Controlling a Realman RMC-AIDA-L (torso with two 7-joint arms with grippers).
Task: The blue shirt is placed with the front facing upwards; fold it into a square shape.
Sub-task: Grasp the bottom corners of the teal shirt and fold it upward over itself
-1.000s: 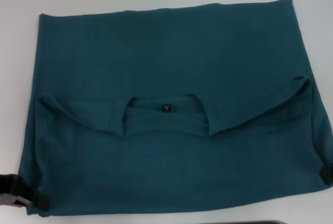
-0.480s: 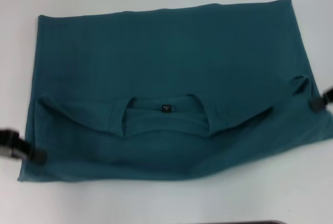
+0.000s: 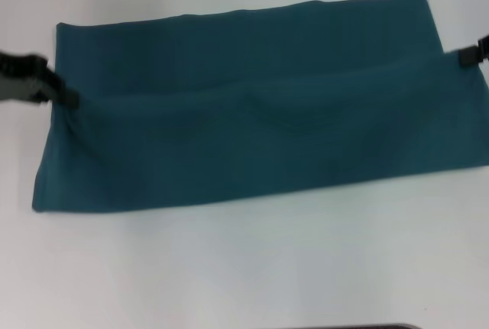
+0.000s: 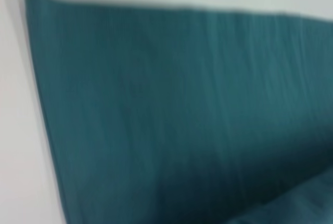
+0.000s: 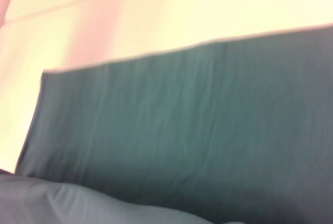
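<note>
**What the views leave unclear**

The left gripper is smeared by motion in the head view, so its finger pads cannot be made out. The right gripper is cut by the picture's edge; only a dark tip on the cloth shows. The blue shirt covers its own neck label under the raised flap. Both wrist views are blurred: just teal cloth against pale table, neither arm's fingers visible.
</note>
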